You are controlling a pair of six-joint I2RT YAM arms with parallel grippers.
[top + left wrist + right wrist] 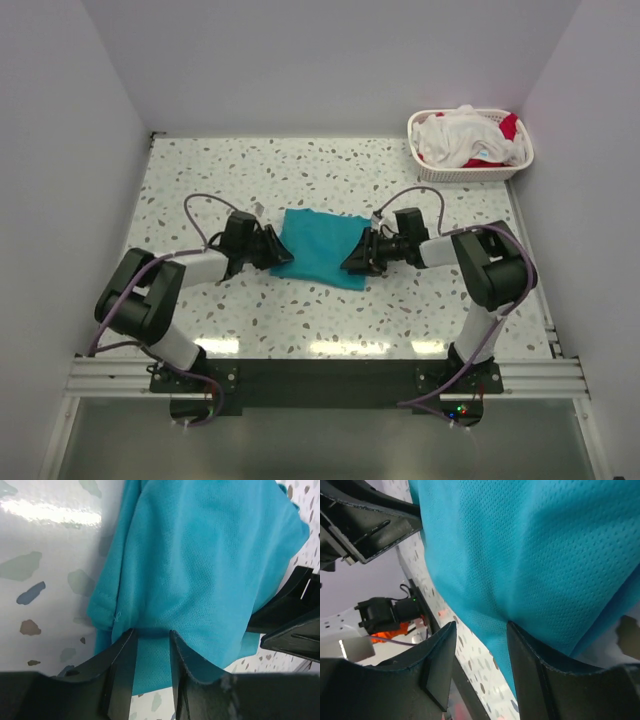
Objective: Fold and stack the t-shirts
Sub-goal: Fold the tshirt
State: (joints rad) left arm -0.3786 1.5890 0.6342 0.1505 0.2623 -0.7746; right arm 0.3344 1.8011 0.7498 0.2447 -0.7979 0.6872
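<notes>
Plain white walls [300, 60] enclose a glossy, speckled terrazzo table [300, 315].

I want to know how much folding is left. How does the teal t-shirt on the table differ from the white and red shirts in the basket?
The teal t-shirt lies spread flat in a compact rectangle on the table; the white and red shirts sit crumpled in a heap in the basket. The teal t-shirt is one plain colour and alone; the white and red shirts are bundled together. Both are soft fabric.
</notes>
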